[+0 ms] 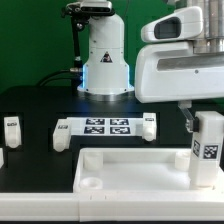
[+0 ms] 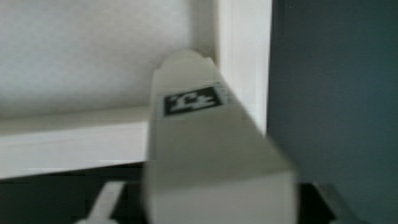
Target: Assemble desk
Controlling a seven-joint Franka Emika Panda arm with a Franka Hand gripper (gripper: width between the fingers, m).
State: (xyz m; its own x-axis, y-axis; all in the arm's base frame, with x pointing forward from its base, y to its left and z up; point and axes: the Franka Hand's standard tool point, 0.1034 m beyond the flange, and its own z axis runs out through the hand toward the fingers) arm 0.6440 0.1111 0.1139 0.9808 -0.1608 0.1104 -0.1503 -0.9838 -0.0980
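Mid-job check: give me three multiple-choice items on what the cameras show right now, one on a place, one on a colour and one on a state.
1. Where does the marker board lie?
A. Between the desk panel and the robot base
B. On top of the desk panel
C. Leaning against the robot base

2. What colour is the table top?
A. White
B. Black
C. Red

3. How does the tagged leg at the exterior view's right stand?
A. Lying flat
B. Tipped far over
C. Upright

Answers:
1. A: the board lies flat on the table beyond the panel's far rim, in front of the base.
2. B: a black surface shows around the white parts.
3. C: its long side runs vertically.
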